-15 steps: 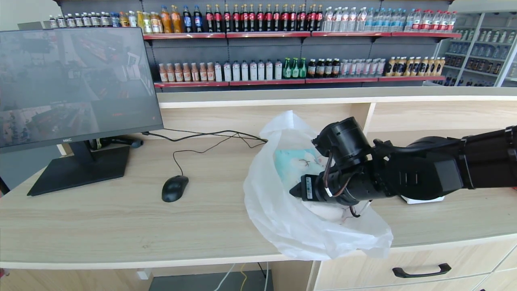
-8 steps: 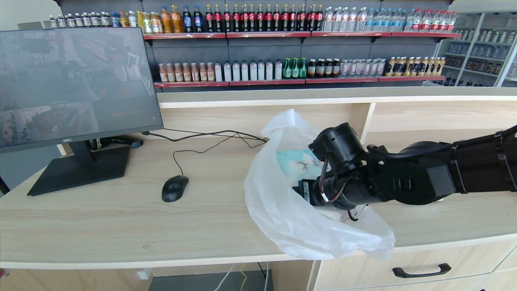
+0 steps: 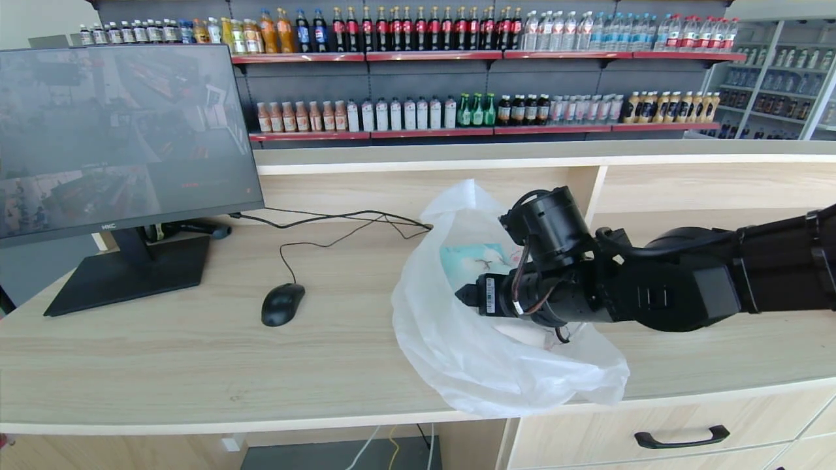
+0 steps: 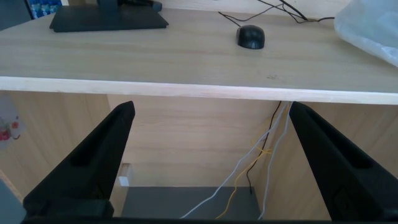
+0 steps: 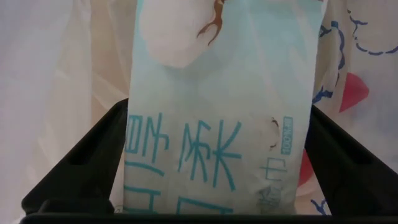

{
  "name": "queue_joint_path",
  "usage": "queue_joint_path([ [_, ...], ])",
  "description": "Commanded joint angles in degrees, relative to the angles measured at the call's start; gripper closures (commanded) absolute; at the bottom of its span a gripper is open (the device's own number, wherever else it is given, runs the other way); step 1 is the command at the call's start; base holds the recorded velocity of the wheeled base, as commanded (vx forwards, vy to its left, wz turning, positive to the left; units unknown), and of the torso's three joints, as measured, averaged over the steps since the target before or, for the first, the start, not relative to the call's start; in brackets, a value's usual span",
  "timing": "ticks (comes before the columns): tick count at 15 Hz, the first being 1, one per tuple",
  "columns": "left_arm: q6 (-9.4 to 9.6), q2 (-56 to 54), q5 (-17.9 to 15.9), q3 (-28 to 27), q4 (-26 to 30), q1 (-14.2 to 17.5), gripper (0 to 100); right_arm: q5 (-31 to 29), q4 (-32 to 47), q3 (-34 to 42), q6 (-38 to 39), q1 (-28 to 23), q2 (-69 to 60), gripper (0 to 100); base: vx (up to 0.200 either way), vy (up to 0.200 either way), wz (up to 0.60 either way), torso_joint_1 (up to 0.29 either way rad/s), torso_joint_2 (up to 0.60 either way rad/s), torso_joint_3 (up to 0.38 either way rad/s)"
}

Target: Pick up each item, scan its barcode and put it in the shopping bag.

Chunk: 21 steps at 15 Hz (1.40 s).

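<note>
A white plastic shopping bag (image 3: 457, 352) lies open on the wooden counter (image 3: 196, 359). My right gripper (image 3: 467, 294) is inside the bag's mouth, open around a light blue tissue pack (image 3: 470, 260). In the right wrist view the tissue pack (image 5: 217, 124) spans the whole gap between the two black fingers (image 5: 87, 162), with the bag's white film around it. Another printed item (image 5: 348, 93) lies in the bag behind the pack. My left gripper (image 4: 211, 162) is open in front of the counter's edge, nothing between its fingers.
A monitor (image 3: 124, 137) on a black stand, a black mouse (image 3: 282, 303) and loose cables (image 3: 339, 222) occupy the counter's left half. A raised ledge (image 3: 522, 156) runs along the back. A drawer handle (image 3: 681, 437) sits below the bag. Shelves of bottles stand behind.
My right arm dipped into the bag, then rose a little and shifted left, its gripper now fully open. The bag's film shifted slightly with it.
</note>
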Motion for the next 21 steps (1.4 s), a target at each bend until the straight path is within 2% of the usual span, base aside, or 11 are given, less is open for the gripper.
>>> queue_joint_path([
  [1, 0.0, -0.02, -0.04, 0.0, 0.05, 0.0, 0, -0.16, -0.09, -0.06, -0.08, 1.44, -2.49, 0, 0.0, 0.0, 0.0, 0.0, 0.0, 0.0],
  [6, 0.0, -0.02, 0.05, 0.0, 0.05, 0.0, 0, -2.01, -0.44, 0.21, -3.24, 1.26, -7.68, 0, 0.0, 0.0, 0.0, 0.0, 0.0, 0.0],
  [9, 0.0, -0.02, 0.05, 0.0, 0.05, 0.0, 0, -5.35, -0.62, 0.3, -3.33, 1.17, -9.35, 0, 0.0, 0.0, 0.0, 0.0, 0.0, 0.0],
  [15, 0.0, -0.02, -0.04, 0.0, 0.14, 0.0, 0, -5.52, -3.16, 0.38, -8.78, 1.17, -15.33, 0, 0.0, 0.0, 0.0, 0.0, 0.0, 0.0],
  [16, 0.0, -0.02, -0.04, 0.0, 0.14, 0.0, 0, -5.52, -6.06, 0.65, -10.1, 1.17, -15.59, 0, 0.0, 0.0, 0.0, 0.0, 0.0, 0.0],
  [17, 0.0, -0.02, -0.04, 0.0, 0.14, 0.0, 0, -6.58, -15.29, 2.76, -12.65, 1.17, -15.94, 0, 0.0, 0.0, 0.0, 0.0, 0.0, 0.0],
  [18, 0.0, -0.02, -0.04, 0.0, 0.14, 0.0, 0, -7.46, -19.34, 4.43, -13.88, 1.26, -16.12, 0, 0.0, 0.0, 0.0, 0.0, 0.0, 0.0],
  [19, 0.0, -0.02, 0.05, 0.0, 0.14, 0.0, 0, -7.99, -33.84, 11.02, -18.45, 1.35, -16.29, 0, 0.0, 0.0, 0.0, 0.0, 0.0, 0.0],
  [20, 0.0, -0.02, 0.05, 0.0, 0.14, 0.0, 0, -7.99, -39.2, 13.48, -20.47, 1.17, -16.21, 0, 0.0, 0.0, 0.0, 0.0, 0.0, 0.0],
  [21, 0.0, -0.02, -0.04, 0.0, 0.14, 0.0, 0, -7.55, -50.89, 18.84, -23.63, 1.08, -16.21, 0, 0.0, 0.0, 0.0, 0.0, 0.0, 0.0],
])
